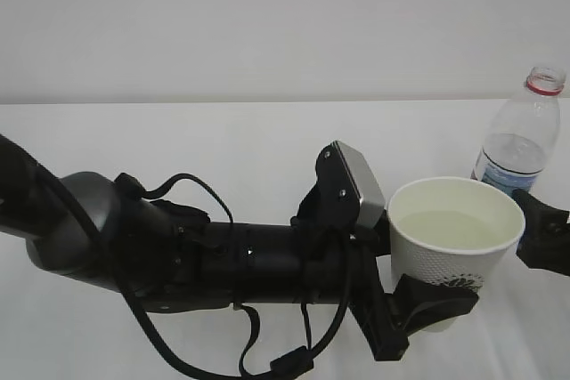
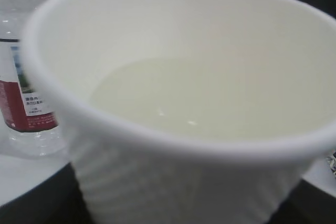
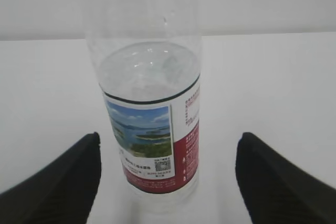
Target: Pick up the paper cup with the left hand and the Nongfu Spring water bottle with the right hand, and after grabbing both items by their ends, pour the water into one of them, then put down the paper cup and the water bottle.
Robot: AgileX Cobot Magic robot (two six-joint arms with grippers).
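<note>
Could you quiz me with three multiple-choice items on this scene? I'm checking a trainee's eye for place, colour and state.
1. Where does the water bottle stand relative to the paper cup in the exterior view?
A. Behind it, to the right
B. In front of it, to the left
C. Lying inside it

2. What colour is the ring at the bottle's neck?
A. Blue
B. Red
C. Green

3. How does the right gripper stand?
A. Shut on the bottle
B. Open, fingers apart from the bottle on both sides
C. Holding the cup

Answers: 1 A, the bottle rises past the cup's far right rim. 2 B, the ring below the open mouth is red. 3 B, the right wrist view shows bare table between each finger and the bottle.
</note>
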